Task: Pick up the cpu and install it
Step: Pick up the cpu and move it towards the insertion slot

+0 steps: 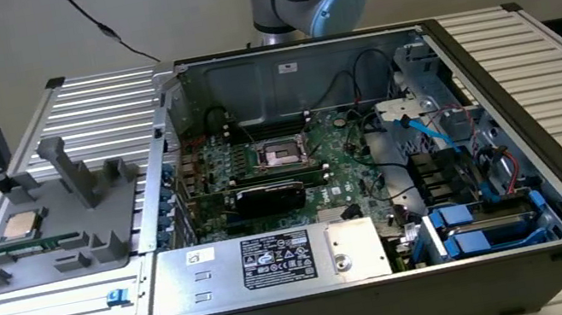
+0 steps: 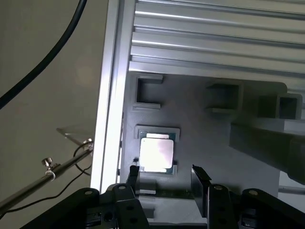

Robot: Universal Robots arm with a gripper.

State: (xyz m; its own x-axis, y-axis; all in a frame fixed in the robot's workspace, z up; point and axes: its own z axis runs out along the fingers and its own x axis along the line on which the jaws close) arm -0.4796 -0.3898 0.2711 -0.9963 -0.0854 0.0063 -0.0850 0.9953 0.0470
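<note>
Jaws open, empty. cpu (image 2: 156, 153) flat in tray (image 2: 205, 143) pocket on desk, below and just ahead of jaws, not yet between them. I read it square, no long axis. Socket (image 1: 283, 153) well apart.

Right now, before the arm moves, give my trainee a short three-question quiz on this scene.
1. True or false: the small square silvery-grey cpu lies on the grey plastic tray, outside the open metal computer case.
2. The jaws are: A open, empty; B shut on the cpu; C shut, empty.
3. Which is nearer the jaws: the cpu or the dark metal-framed socket?
Key: 1 true; 2 A; 3 the cpu.
</note>
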